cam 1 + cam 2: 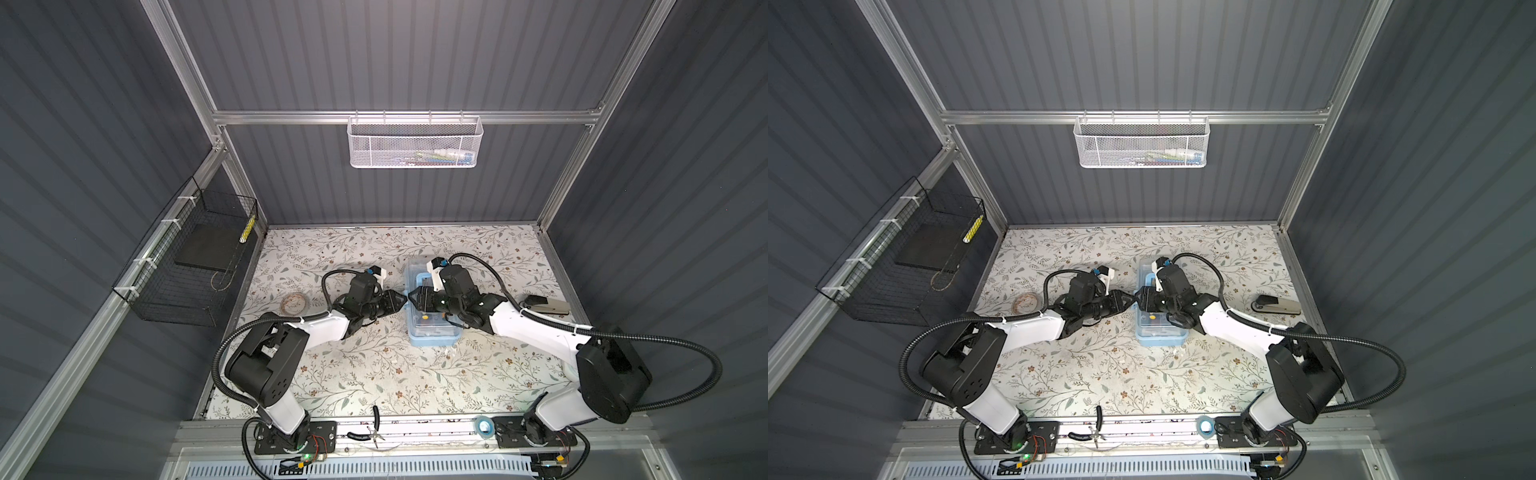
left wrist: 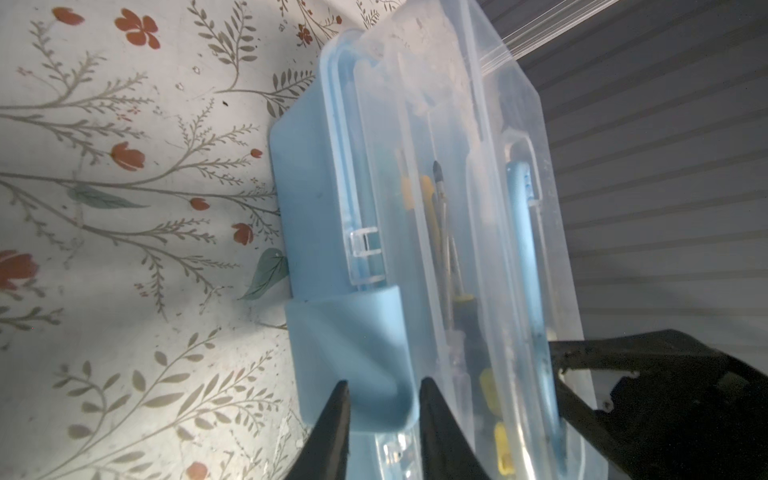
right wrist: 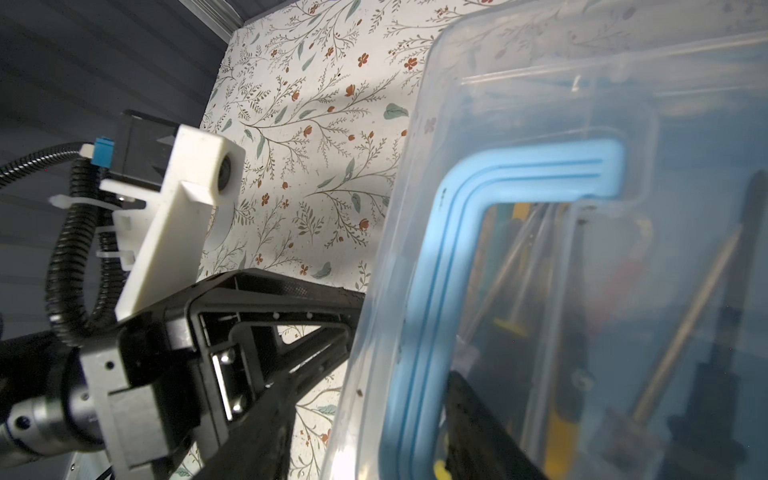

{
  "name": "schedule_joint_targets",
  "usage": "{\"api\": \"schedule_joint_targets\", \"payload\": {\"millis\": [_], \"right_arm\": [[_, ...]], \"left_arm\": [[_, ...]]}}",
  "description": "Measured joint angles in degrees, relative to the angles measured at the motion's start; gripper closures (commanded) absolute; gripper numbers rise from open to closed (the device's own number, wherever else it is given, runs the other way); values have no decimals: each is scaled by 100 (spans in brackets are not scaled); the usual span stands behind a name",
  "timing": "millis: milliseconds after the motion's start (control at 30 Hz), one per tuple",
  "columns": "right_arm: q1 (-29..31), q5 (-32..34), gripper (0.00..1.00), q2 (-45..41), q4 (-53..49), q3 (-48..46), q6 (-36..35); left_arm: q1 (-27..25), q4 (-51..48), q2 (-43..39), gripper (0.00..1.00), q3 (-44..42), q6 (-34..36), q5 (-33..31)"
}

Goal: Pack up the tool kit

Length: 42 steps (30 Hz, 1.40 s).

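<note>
Enclosure, viewed from its open front. Dark grey ribbed walls (image 1: 395, 54) rise on three sides, framed by aluminium rails (image 1: 291, 117). A white mesh basket (image 1: 374, 145) hangs from the back rail. A black wire basket (image 1: 174, 291) is strapped to a side rail. The surface (image 1: 374, 374) bears a floral print, lit brightest toward its front edge.

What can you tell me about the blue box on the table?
The box is a small light-blue plastic rectangle with a see-through lid, shut. A blue handle lies flat on top. Inside, screwdrivers show. It sits on the flowery table. The jaws of the left gripper meet its side latch; the right gripper is over the lid.
</note>
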Motion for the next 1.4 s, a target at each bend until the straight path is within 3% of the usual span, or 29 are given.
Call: {"api": "schedule_joint_targets", "payload": {"millis": [133, 433, 1033, 1400], "right_arm": [[0, -4, 42, 22, 55, 2, -7], [-55, 33, 42, 37, 96, -4, 2], [-70, 39, 42, 44, 221, -66, 85], [-214, -345, 44, 133, 678, -229, 389]], "left_arm": [[26, 348, 120, 81, -11, -90, 85], [199, 1475, 680, 81, -11, -481, 267], [162, 1729, 654, 78, -308, -479, 407], [160, 3176, 1062, 78, -697, -949, 323]]}}
